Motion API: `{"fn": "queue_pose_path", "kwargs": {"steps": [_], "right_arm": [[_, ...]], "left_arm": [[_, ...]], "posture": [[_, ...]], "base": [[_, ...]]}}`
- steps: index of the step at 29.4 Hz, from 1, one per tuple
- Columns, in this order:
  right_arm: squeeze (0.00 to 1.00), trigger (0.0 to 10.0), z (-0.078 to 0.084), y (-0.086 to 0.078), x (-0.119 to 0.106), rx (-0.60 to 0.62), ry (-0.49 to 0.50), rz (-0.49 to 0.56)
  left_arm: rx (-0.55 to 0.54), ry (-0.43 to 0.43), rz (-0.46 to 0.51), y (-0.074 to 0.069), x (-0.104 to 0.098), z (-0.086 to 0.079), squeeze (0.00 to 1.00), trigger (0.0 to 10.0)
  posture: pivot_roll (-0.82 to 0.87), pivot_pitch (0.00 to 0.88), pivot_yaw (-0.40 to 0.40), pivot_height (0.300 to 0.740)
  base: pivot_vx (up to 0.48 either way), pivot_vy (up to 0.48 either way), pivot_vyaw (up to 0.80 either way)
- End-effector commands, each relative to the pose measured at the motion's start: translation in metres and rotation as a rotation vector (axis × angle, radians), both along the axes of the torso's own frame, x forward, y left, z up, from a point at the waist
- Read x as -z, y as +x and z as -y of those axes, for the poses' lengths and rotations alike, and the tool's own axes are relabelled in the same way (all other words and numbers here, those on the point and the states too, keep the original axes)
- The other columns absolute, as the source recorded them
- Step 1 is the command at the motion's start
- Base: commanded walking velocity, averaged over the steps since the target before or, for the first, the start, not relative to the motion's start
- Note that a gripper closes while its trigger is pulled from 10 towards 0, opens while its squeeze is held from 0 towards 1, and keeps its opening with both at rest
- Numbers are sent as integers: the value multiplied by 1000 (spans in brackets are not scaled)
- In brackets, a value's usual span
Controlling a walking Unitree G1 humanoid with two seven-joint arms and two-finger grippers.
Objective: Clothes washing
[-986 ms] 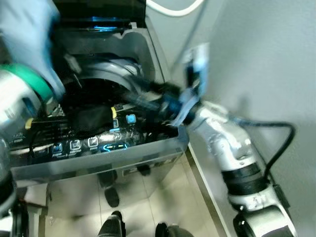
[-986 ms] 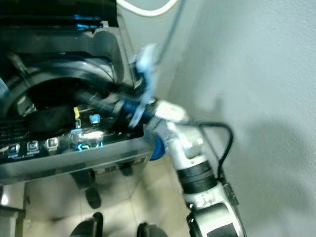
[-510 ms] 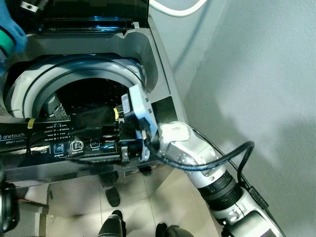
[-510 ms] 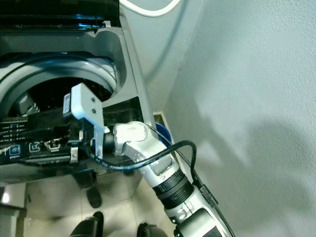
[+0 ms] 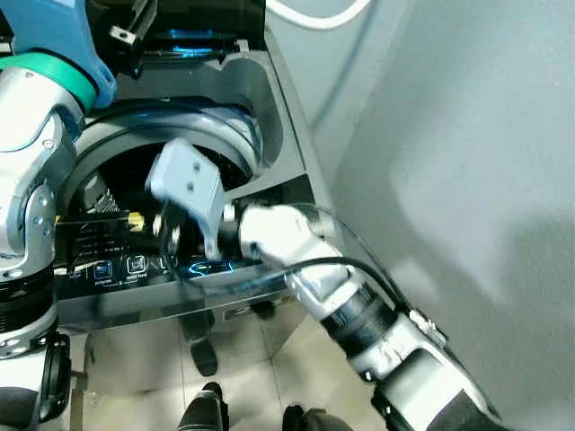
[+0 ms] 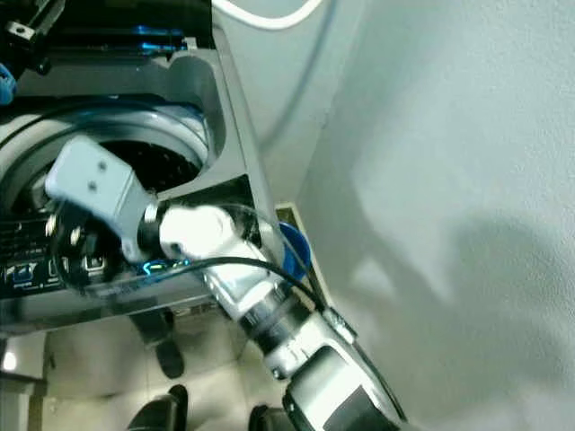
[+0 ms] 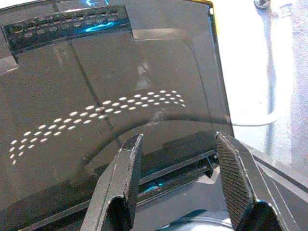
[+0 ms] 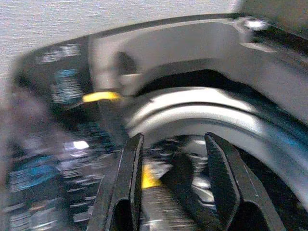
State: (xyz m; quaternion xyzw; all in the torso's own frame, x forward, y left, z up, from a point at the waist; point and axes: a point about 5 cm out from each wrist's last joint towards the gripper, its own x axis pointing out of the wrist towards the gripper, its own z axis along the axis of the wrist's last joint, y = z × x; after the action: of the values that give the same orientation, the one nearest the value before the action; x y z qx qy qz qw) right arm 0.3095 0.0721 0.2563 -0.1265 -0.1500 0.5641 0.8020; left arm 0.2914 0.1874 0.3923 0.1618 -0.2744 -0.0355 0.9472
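Note:
A grey top-loading washing machine (image 5: pixel 280 135) stands before me with its dark tinted lid (image 7: pixel 120 72) raised. Its drum (image 5: pixel 135 171) is dark inside, and I cannot make out clothes in it. My right arm reaches across the front control panel (image 5: pixel 117 268), its grey wrist housing (image 5: pixel 184 184) above the lit buttons. The right gripper (image 8: pixel 173 136) is open over the drum's rim with nothing between its fingers. My left arm, in a blue and green sleeve (image 5: pixel 54 45), is raised at the left. The left gripper (image 7: pixel 178 139) is open just in front of the lid.
A grey wall (image 5: pixel 449 135) runs close along the machine's right side. A white hose (image 5: pixel 314 18) loops behind the machine. A blue object (image 6: pixel 292 247) lies low in the gap by the wall. Tiled floor (image 5: pixel 269 377) and my feet (image 5: pixel 202 413) lie below the front.
My right arm has swung from the machine's right corner leftwards across the control panel. My left arm has come up into view at the left, near the lid.

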Motion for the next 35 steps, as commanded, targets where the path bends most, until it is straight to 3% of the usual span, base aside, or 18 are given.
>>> {"fn": "queue_pose_path", "kwargs": {"steps": [1,5,8,11,12,14,17,19,20,22,23,26,27,29,35], "right_arm": [[0,10000,-4,9,-1,107,21,-5],[0,10000,2,23,-14,247,90,-10],[0,10000,18,38,-44,384,351,-52],[0,10000,39,38,-70,340,604,-89],[0,10000,39,38,-70,340,604,-89],[0,10000,55,39,-79,332,709,-104],[0,10000,61,40,-82,341,741,-108],[0,10000,92,41,-89,424,812,-68],[0,10000,92,41,-89,424,812,-68],[0,10000,116,40,-89,519,840,-15],[0,10000,116,40,-89,519,840,-15],[0,10000,159,35,-76,752,882,41],[0,10000,159,35,-76,752,882,41],[0,10000,174,32,-62,870,891,53],[0,10000,174,30,-41,939,838,41]], "left_arm": [[0,10,21,0,-2,3,0,10000],[0,6,23,0,-2,4,0,10000],[0,2,28,1,-1,5,0,10000],[-1,-3,24,3,2,4,0,10000],[-1,-3,24,3,2,4,0,10000],[1,-5,17,4,5,5,0,10000],[2,-5,14,4,6,5,0,10000],[22,-25,-7,4,13,7,0,10000],[22,-25,-7,4,13,7,0,10000],[46,-33,-16,3,18,9,0,10000],[46,-33,-16,3,18,9,0,10000],[110,-65,-10,-2,27,15,0,10000],[110,-65,-10,-2,27,15,0,10000],[131,-63,-11,-5,35,18,0,10000],[106,-45,-44,-5,59,19,0,10000]], "posture": [[152,154,-23,740],[152,154,-24,740],[156,155,-25,740],[153,157,-25,740],[153,157,-25,740],[151,159,-25,740],[151,159,-25,740],[143,155,-17,740],[143,155,-17,740],[139,150,-7,740],[139,150,-7,740],[132,141,1,740],[132,141,1,740],[113,119,8,740],[101,98,1,740]], "base": [[0,0,0],[0,0,0],[0,0,0],[0,0,0],[0,0,0],[0,0,0],[0,0,0],[0,0,0],[0,0,0],[0,0,0],[0,0,0],[0,0,0],[0,0,0],[0,0,0],[0,0,0]]}}
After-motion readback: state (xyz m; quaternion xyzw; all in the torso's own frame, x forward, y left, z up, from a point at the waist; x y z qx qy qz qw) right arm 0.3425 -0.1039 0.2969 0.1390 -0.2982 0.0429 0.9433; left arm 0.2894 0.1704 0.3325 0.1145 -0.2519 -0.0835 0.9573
